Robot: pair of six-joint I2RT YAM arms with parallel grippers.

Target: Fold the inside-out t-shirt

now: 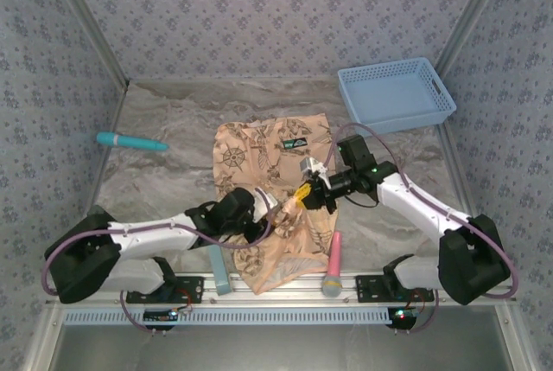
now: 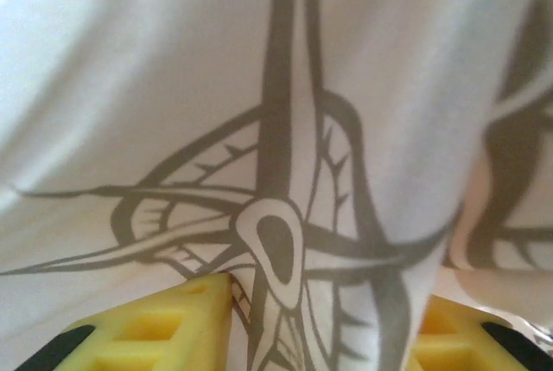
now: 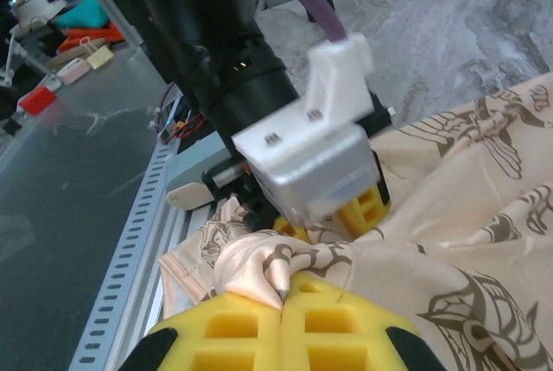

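Note:
The inside-out t-shirt [image 1: 275,159] lies rumpled mid-table, peach-tan with a brown print, its near hem by the front edge. My right gripper [image 3: 285,295] is shut on a bunched fold of its cloth; in the top view it [image 1: 304,191] sits over the shirt's right side. My left gripper [image 1: 278,208] faces it closely from the left. Its yellow fingers [image 2: 173,323] stand apart, with the printed cloth [image 2: 285,172] draped loosely between them and pressed close to the camera. In the right wrist view the left gripper [image 3: 346,215] rests on the shirt just beyond my fingers.
A light blue basket [image 1: 396,94] stands at the back right. A teal stick [image 1: 130,141] lies at the left. Near the front edge lie a pink-and-teal microphone-shaped thing [image 1: 333,263] and a pale blue bar [image 1: 219,269]. The metal rail [image 1: 276,315] borders the table's near side.

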